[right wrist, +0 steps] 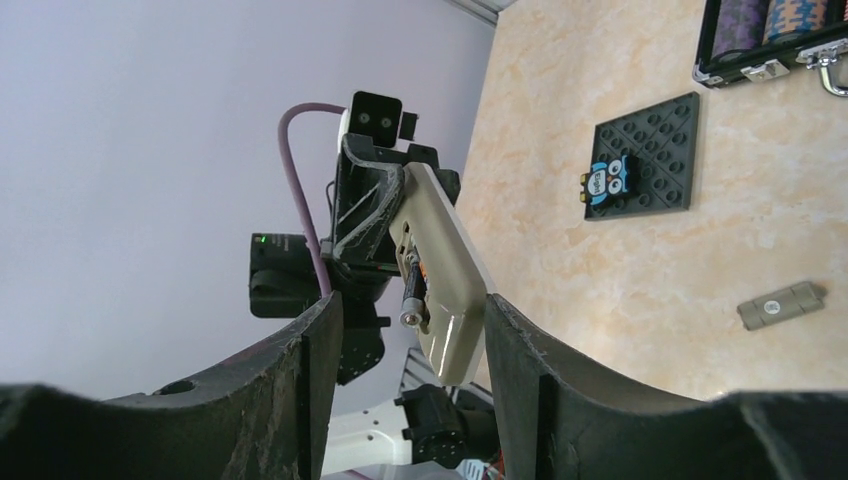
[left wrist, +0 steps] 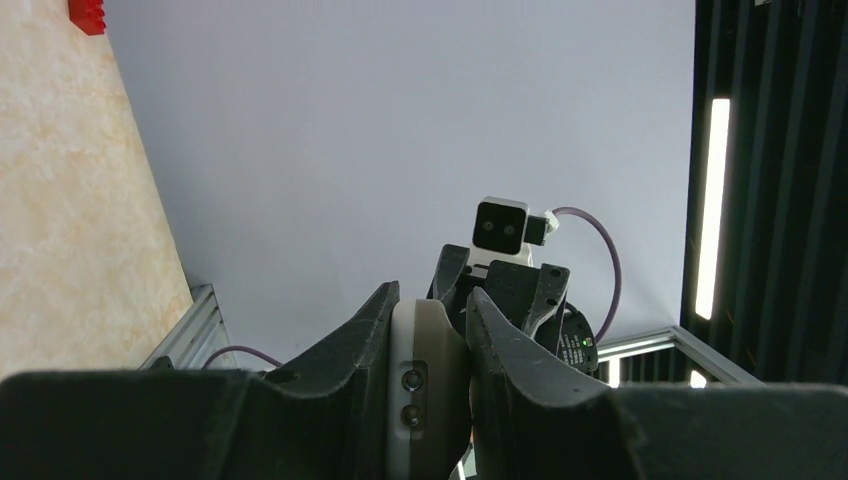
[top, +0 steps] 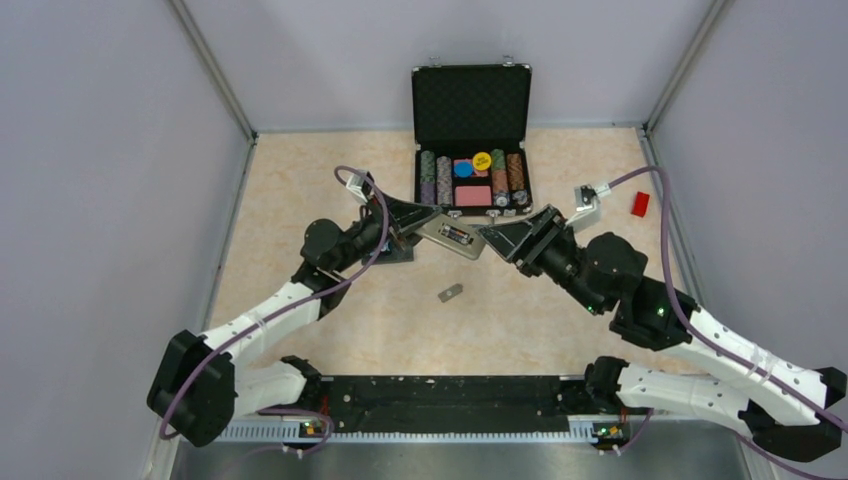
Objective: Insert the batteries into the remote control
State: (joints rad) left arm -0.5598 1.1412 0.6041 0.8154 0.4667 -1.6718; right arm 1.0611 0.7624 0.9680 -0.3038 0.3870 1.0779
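Your left gripper clamps remote aloft, open back exposed for loading. Your right gripper gapes wide around free end, holding nothing. Battery sits inside; cover lies on table.

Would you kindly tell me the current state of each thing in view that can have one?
Slim white remote control: held in the air, battery compartment open.
Dark cylindrical battery: seated in that compartment.
Small grey battery cover: detached, lying flat.
Black poker chip case: lid open.
Left gripper: shut on the remote.
Right gripper: open.
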